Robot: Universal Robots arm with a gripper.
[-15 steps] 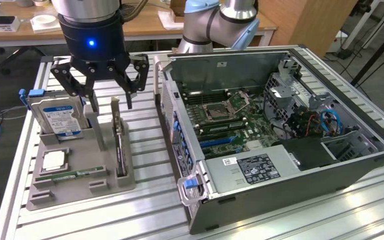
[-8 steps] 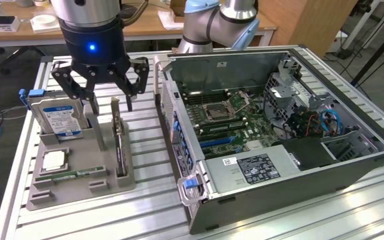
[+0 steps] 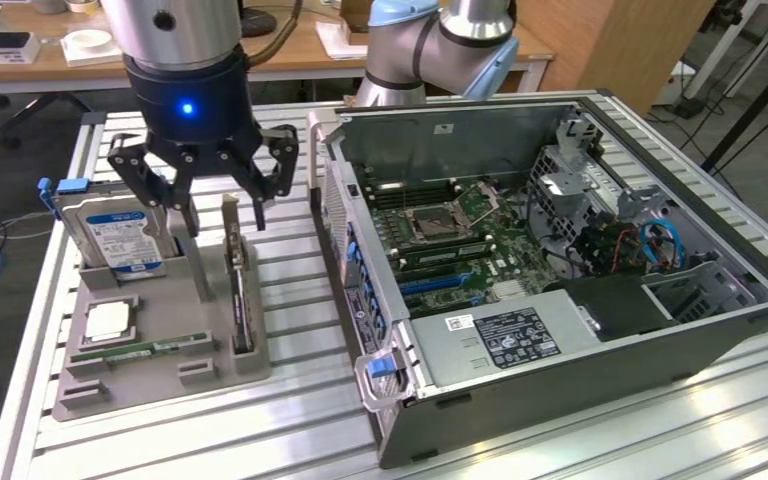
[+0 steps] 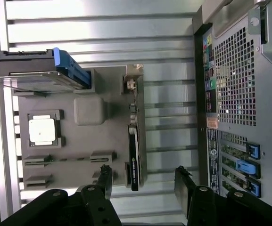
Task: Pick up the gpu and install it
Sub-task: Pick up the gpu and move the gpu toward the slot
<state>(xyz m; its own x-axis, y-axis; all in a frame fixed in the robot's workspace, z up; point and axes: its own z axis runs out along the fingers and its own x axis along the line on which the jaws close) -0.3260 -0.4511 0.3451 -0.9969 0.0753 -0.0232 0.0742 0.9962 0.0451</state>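
The gpu (image 3: 240,295) stands on edge in a slot of the grey holder tray (image 3: 157,385), a thin dark card with its silver bracket at the far end. My gripper (image 3: 217,205) hangs above the card's body, open, with nothing held. In the wrist view the gpu (image 4: 133,153) shows edge-on, and my gripper (image 4: 143,173) has its two black fingers either side of the card's line, well apart from it. The open computer case (image 3: 558,250) lies on the exterior view's right, with its motherboard and blue card slots (image 3: 431,282) exposed.
On the same tray (image 4: 107,94) stand a hard drive (image 3: 111,235) with a blue-white label, a processor chip (image 3: 107,320) and a green RAM stick (image 3: 144,350). The case's rear panel (image 4: 239,94) stands close beside the tray. All of it rests on a slatted aluminium table (image 3: 304,420).
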